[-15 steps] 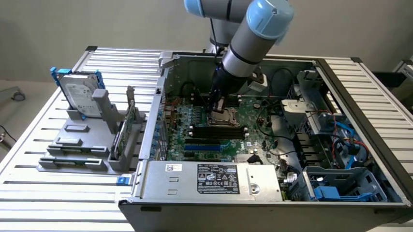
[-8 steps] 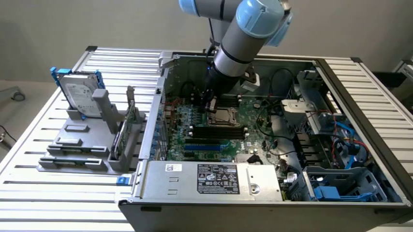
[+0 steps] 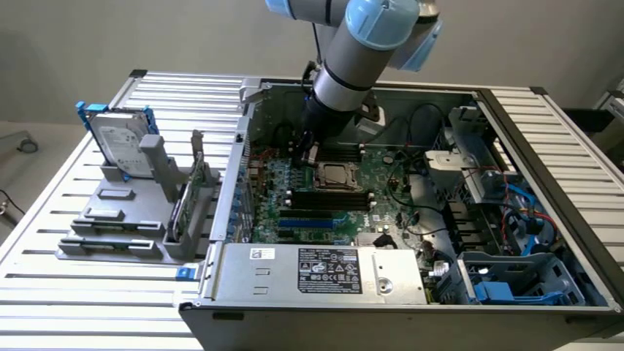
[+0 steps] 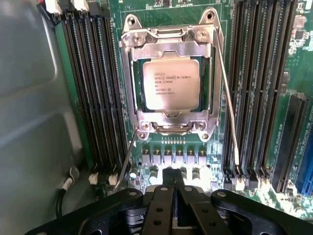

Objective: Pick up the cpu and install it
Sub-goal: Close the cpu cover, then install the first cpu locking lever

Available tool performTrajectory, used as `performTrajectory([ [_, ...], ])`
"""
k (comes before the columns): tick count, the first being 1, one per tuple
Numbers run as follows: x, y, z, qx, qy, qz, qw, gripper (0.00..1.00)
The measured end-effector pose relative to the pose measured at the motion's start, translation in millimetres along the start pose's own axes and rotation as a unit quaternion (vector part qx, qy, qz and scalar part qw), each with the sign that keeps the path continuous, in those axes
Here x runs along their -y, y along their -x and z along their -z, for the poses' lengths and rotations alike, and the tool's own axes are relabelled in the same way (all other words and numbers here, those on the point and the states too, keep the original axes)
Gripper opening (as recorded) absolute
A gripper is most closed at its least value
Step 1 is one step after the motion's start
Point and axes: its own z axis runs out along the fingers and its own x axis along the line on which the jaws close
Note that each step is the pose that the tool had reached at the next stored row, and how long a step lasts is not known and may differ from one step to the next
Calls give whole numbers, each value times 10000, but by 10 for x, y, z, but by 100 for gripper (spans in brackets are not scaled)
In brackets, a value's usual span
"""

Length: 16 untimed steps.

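Cpu (image 4: 171, 85): seated in socket frame (image 4: 168, 38), metal plate down around it. Gripper (image 4: 174, 183): just beside, jaws pressed together, empty. Placement judged done.

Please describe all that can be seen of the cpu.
The cpu is a small flat square chip with a pale silvery-grey metal top bearing lines of dark print. It lies flat in its socket on the green motherboard, between banks of black memory slots. A silvery metal retention frame surrounds it and overlaps its edges. The gripper is apart from it.
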Motion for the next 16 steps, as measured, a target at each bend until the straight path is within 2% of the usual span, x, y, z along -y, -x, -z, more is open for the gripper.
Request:
performTrajectory([
  [14, 0, 0, 0, 0, 0, 0, 10000, 11],
  [16, 24, 2, -6, -3, 1, 0, 10000, 11],
])
